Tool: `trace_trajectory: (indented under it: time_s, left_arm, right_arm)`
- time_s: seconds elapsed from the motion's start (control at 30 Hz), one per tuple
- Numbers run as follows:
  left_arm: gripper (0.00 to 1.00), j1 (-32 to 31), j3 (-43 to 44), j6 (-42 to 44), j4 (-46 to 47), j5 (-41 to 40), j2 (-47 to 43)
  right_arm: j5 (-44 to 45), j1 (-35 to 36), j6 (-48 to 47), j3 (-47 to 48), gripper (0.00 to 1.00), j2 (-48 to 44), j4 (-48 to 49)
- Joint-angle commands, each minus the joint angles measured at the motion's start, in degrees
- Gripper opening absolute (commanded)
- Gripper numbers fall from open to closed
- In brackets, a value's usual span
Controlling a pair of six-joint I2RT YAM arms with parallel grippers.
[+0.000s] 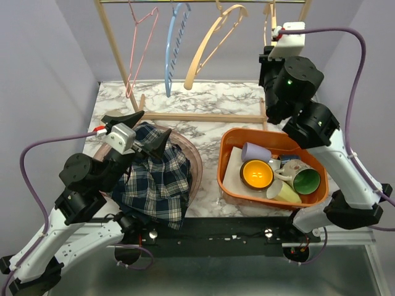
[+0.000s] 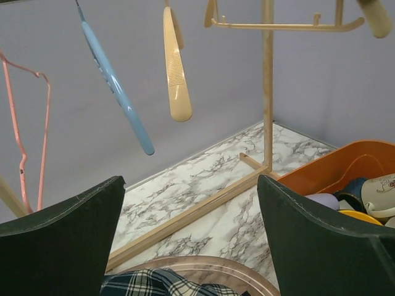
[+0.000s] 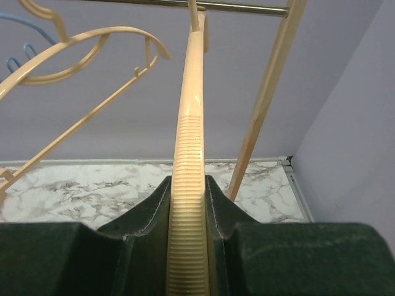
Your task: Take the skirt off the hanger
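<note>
Marble worktop [image 1: 210, 98] fills the top view. A wooden clothes rack [image 1: 203, 116] stands along its 12 o'clock edge, with a metal rail across its top.

The plaid skirt [image 1: 157, 179] lies in a crumpled heap at about 8 o'clock on the worktop. It rests on a round pinkish-brown tray [image 1: 196, 166] and spills over that tray's 6 o'clock rim. It hangs on no hanger.

An orange tub [image 1: 231, 145] sits at about 4 o'clock, just beside the tray but not touching it. It holds crockery, including a lilac cup [image 1: 254, 151], a bowl with a yellow inside [image 1: 257, 174] and a mug with a green inside [image 1: 307, 180].

The left pincer [image 1: 155, 123] hovers over the skirt's 12 o'clock edge. Its fingers are spread wide and released, with nothing between them. The left wrist view shows the plaid cloth below the gap.

The right pincer [image 3: 188, 185] is raised at about 1 o'clock, up by the rail. It is clenched on the ribbed arm of a cream plastic hanger [image 3: 190, 111], which hangs next to the rack's right post.

Three more hangers hang bare on the rail towards 9 o'clock of that one. In order, they are a second cream hanger [image 1: 207, 43], a blue plastic hanger [image 2: 117, 92] and a pink wire hanger [image 1: 144, 52].
</note>
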Motion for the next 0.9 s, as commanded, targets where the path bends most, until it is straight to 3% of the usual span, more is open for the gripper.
trace_trajectory:
  time_s: [0.0, 0.7, 0.8, 0.83, 0.87]
  left_arm:
    - [0.99, 0.0, 0.0, 0.5, 0.9, 1.7, -0.6]
    - [0.99, 0.0, -3.1, 0.6, 3.2, 0.4, -0.4]
    - [0.99, 0.0, -4.0, 0.4, 4.3, 0.1, -0.5]
    - [0.99, 0.0, -4.2, 0.4, 4.4, -0.1, -0.2]
    - [0.99, 0.0, -4.1, 0.3, 4.4, -0.2, -0.1]
  right_arm:
    - [-3.5, -1.7, 1.7, 6.0, 0.01, 3.4, 3.0]
    - [-16.6, -12.9, 17.8, -5.0, 0.01, 4.1, 4.3]
    - [-18.8, -13.2, 18.9, -6.7, 0.14, 2.6, 2.4]
    - [-18.9, -13.2, 18.9, -7.0, 0.32, 2.2, 1.3]
    - [-18.5, -13.1, 19.0, -7.2, 0.41, 1.9, 0.7]
